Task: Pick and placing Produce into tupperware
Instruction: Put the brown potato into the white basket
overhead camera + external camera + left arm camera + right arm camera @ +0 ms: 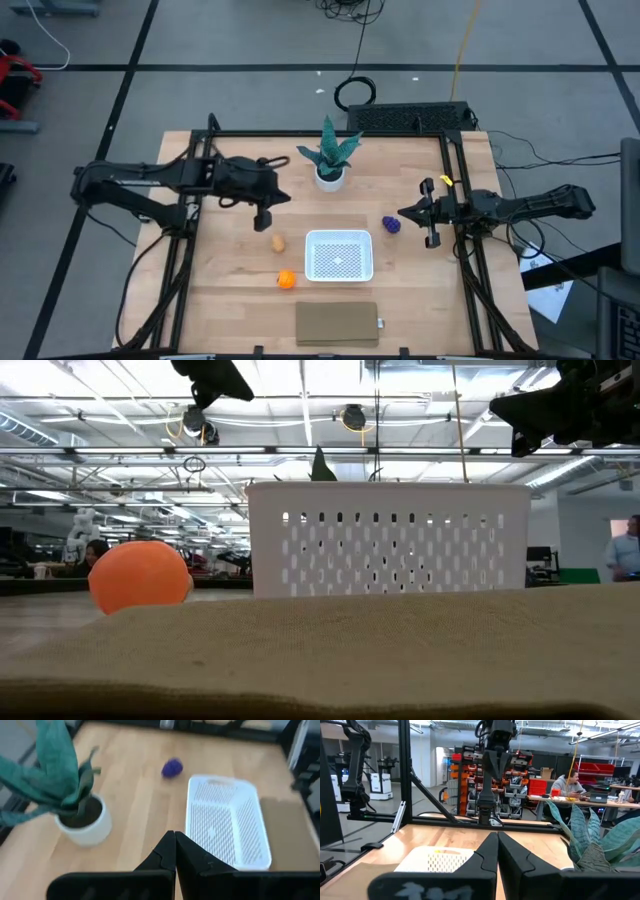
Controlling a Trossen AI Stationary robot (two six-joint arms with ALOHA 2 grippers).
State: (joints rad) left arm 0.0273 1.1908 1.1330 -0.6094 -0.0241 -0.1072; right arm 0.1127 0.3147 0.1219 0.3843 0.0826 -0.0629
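Observation:
The orange ball (286, 280), the tan-yellow oval (278, 242) and the purple lump (391, 226) all lie on the wooden table around the white tupperware (339, 254). The tupperware stands flat with nothing in it. My left gripper (285, 198) is shut and hovers above the table, left of the tupperware and beyond the oval. My right gripper (404, 211) is also shut and hovers just right of the purple lump. The low view shows the orange ball (140, 575) beside the tupperware's perforated wall (390, 540). The left wrist view shows the purple lump (172, 767) and the tupperware (227, 820).
A green potted plant (330, 160) stands at the far middle of the table. A flat tan pad (337, 323) lies at the near edge, in front of the tupperware. Black frame rails run along the table's sides. People sit in the room beyond (570, 782).

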